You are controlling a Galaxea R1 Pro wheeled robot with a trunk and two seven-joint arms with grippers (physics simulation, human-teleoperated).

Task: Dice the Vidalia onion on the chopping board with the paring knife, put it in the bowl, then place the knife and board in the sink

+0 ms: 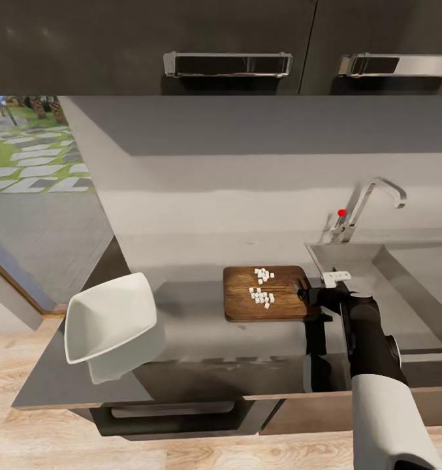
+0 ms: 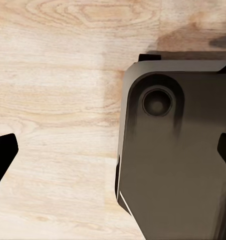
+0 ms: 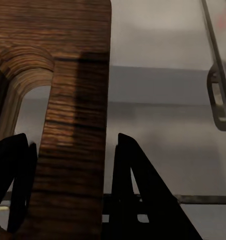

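Note:
The brown chopping board [image 1: 241, 307] lies flat on the grey countertop [image 1: 201, 365], just left of the sink [image 1: 410, 274]. Small white cubes of diced onion [image 1: 262, 287] sit in two loose clusters on it. My right gripper [image 1: 305, 295] is at the board's right end, by the handle slot. In the right wrist view the gripper [image 3: 72, 145] is open around the chopping board's end, one finger through the slot and the other at the outer edge. The white bowl [image 1: 110, 320] stands at the counter's left end. My left gripper [image 2: 113, 155] is open over wooden floor. The paring knife is out of view.
A chrome tap [image 1: 377, 196] with a red knob [image 1: 341, 212] stands behind the sink's left corner. Dark wall cabinets with steel handles [image 1: 227, 64] hang overhead. The counter ends at the left beside the bowl, with wooden floor below.

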